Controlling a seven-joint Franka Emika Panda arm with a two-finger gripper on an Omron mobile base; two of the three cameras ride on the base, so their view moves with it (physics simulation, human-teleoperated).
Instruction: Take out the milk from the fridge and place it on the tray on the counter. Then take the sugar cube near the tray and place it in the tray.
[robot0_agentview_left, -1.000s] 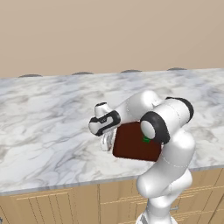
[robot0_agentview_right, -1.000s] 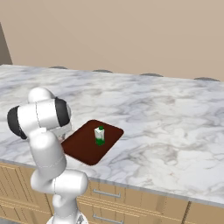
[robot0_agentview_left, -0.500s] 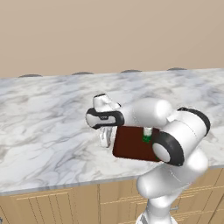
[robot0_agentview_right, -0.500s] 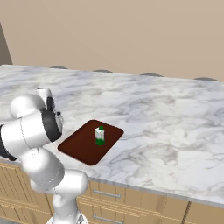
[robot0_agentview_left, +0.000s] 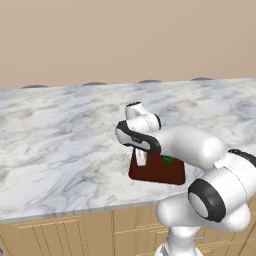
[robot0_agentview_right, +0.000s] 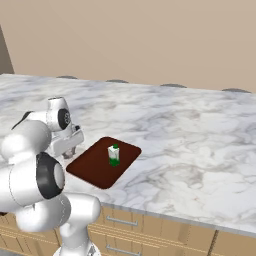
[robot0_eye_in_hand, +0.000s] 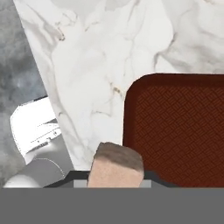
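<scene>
My gripper (robot0_agentview_left: 141, 158) is shut on the sugar cube (robot0_eye_in_hand: 116, 168), a small beige block that sits between the fingers at the bottom of the hand view. It hangs just above the counter (robot0_agentview_left: 60, 145) at the left edge of the tray (robot0_agentview_left: 159, 173). In the hand view, the tray's (robot0_eye_in_hand: 179, 127) rounded corner lies just to the right of the cube. The milk (robot0_agentview_right: 114, 155), a small green carton with a white top, stands upright in the middle of the tray (robot0_agentview_right: 95, 170), to the right of my gripper (robot0_agentview_right: 70, 150). My forearm hides most of the milk (robot0_agentview_left: 167, 159) in the left base view.
The marble counter (robot0_agentview_right: 190, 140) stretches wide to both sides and back to a beige wall. Its front edge runs close below the tray, over light wooden drawers (robot0_agentview_right: 165, 232). A dark vertical panel (robot0_agentview_right: 4, 50) shows at the far left edge.
My hand has moved right to the tray's left edge. The elbow swung round to the right. The jaws have narrowed a little more.
</scene>
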